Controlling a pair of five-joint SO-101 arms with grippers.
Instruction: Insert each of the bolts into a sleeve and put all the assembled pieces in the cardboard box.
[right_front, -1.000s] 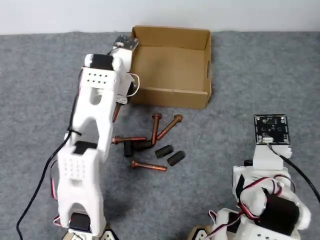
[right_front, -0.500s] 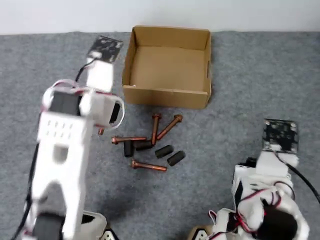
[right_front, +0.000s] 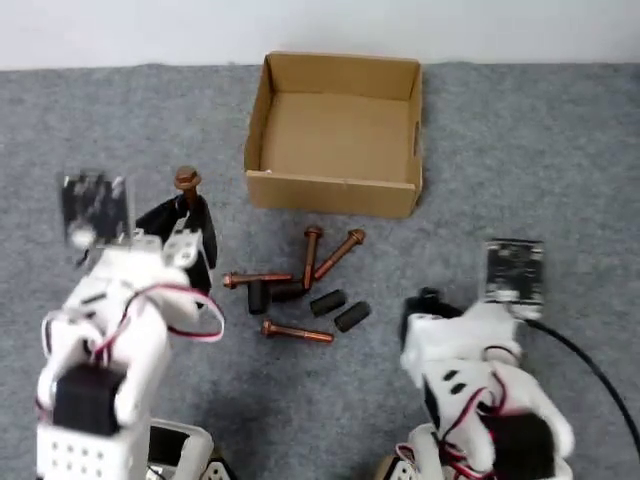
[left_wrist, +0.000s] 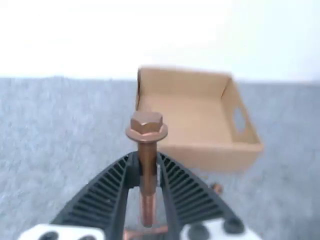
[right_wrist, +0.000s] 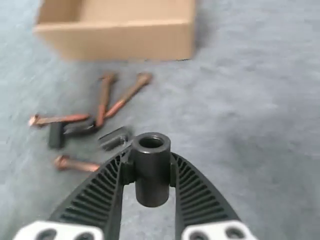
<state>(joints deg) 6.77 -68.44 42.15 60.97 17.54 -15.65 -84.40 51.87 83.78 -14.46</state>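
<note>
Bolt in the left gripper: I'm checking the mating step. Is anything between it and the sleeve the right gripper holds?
Nothing visible blocks them. The left gripper holds the bolt upright; the right gripper holds the sleeve, bore unobstructed. The loose bolts and sleeves lie on the carpet between the arms, apparently lower.

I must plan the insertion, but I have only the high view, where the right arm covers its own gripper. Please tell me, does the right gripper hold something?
Observer: Yes. In the right wrist view, the right gripper is shut on a black sleeve.
Operator: Thank you. Which way does the hole of the sleeve point?
Observer: Its open end points upward, crosswise to the gripper's fingers, and the bore looks unblocked.
Operator: And the left side, how is the bolt gripped?
Observer: The left gripper clamps the bolt on the shank, just under the flanged hexagonal head. The head stands clear of the gripper.
</note>
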